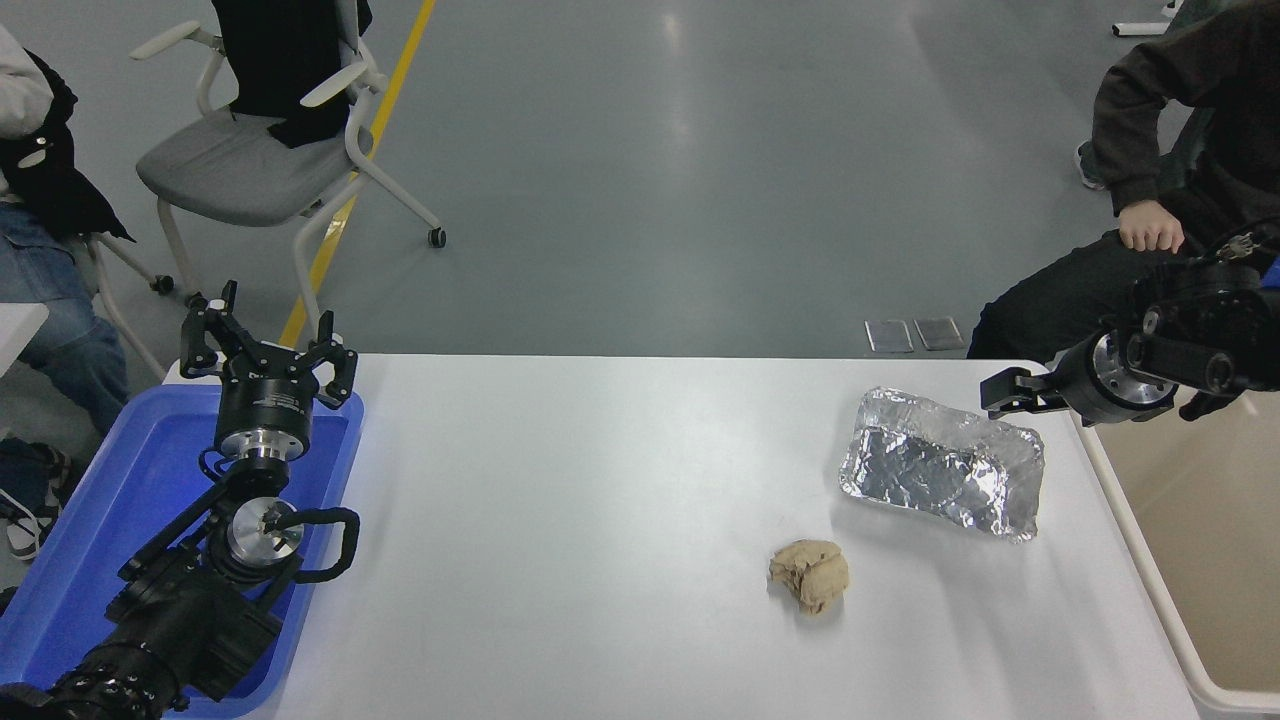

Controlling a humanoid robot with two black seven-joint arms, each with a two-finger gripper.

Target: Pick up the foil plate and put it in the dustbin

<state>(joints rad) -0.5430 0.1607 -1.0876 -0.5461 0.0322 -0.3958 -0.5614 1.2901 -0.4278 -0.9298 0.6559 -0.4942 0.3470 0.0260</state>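
Note:
The foil plate (pixel 940 466), a crinkled silver tray, lies flat on the white table at the right, free of any grip. My right gripper (pixel 1003 391) hovers just past the plate's far right corner, pointing left; it is open and holds nothing. The beige dustbin (pixel 1128 535) stands at the table's right edge, with the right arm reaching in above its far end. My left gripper (pixel 266 345) is parked open over the blue tray at the lower left.
A crumpled tan paper lump (pixel 811 576) lies in front of the plate. The blue tray (pixel 90 500) fills the left edge. A person in dark clothes (pixel 1150 200) sits at the far right, another person (pixel 40 200) and a grey chair (pixel 250 160) at the far left.

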